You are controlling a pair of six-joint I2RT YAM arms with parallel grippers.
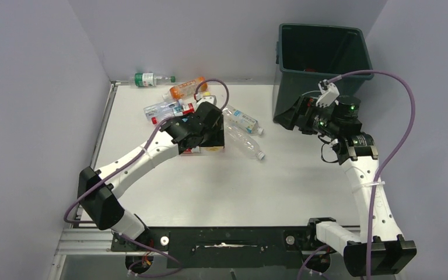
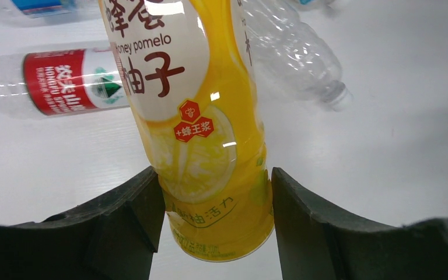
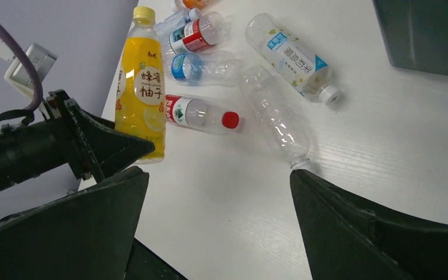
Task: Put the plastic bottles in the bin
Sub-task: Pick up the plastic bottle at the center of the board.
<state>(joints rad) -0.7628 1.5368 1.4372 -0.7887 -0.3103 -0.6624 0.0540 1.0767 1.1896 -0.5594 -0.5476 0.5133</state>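
Observation:
My left gripper (image 2: pixel 216 181) is shut on the lower end of a yellow honey-pomelo bottle (image 2: pixel 204 146), one finger on each side. From the right wrist view the yellow bottle (image 3: pixel 142 87) stands upright in that grip. Loose bottles lie around it: a red-labelled one (image 3: pixel 201 116), an unlabelled clear one (image 3: pixel 274 119) and a blue-and-white-labelled one (image 3: pixel 291 55). An orange bottle (image 1: pixel 186 88) and a green-labelled one (image 1: pixel 147 79) lie farther back. The dark green bin (image 1: pixel 321 52) stands at the back right. Beside its front, my right gripper (image 3: pixel 219 175) is open and holds nothing.
Grey walls close in the table (image 1: pixel 268 186) at the left, back and right. The bottle pile sits at the back left of the table. The bin's wall (image 3: pixel 426 35) is close to the right gripper.

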